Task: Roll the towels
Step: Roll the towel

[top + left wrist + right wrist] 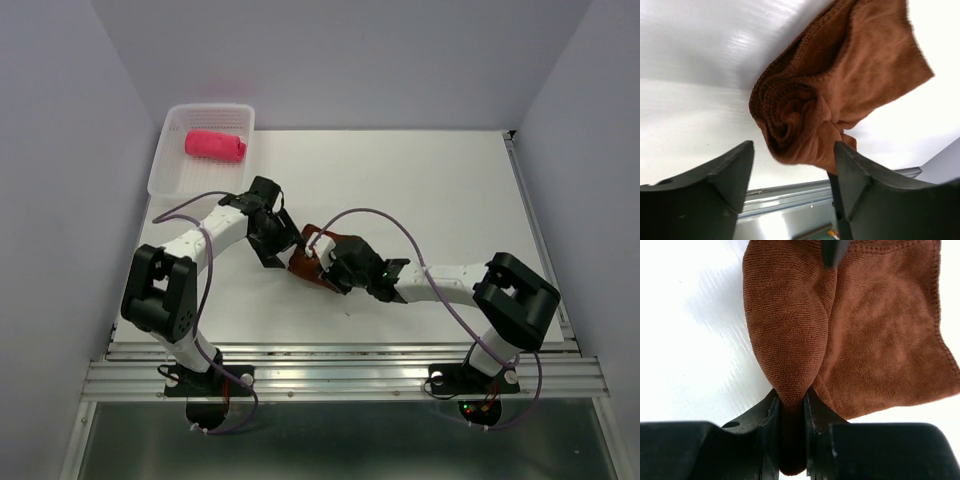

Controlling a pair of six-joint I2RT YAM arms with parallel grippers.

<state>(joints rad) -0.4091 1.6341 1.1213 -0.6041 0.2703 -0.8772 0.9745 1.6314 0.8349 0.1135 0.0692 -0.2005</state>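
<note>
Right gripper (791, 407) clamps the half-rolled brown towel (880, 330); left gripper (792, 160) stands by it, jaws apart. Tight turns with the loose flap flat should serve best.

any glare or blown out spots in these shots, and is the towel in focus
Left wrist view: the table blows out to pure white at right, with a glare streak at top; the brown towel is sharp. Right wrist view: table also overexposed, towel pile crisp, the right gripper nearly featureless black. Top external view: even light, soft shadows, no hard glare.
</note>
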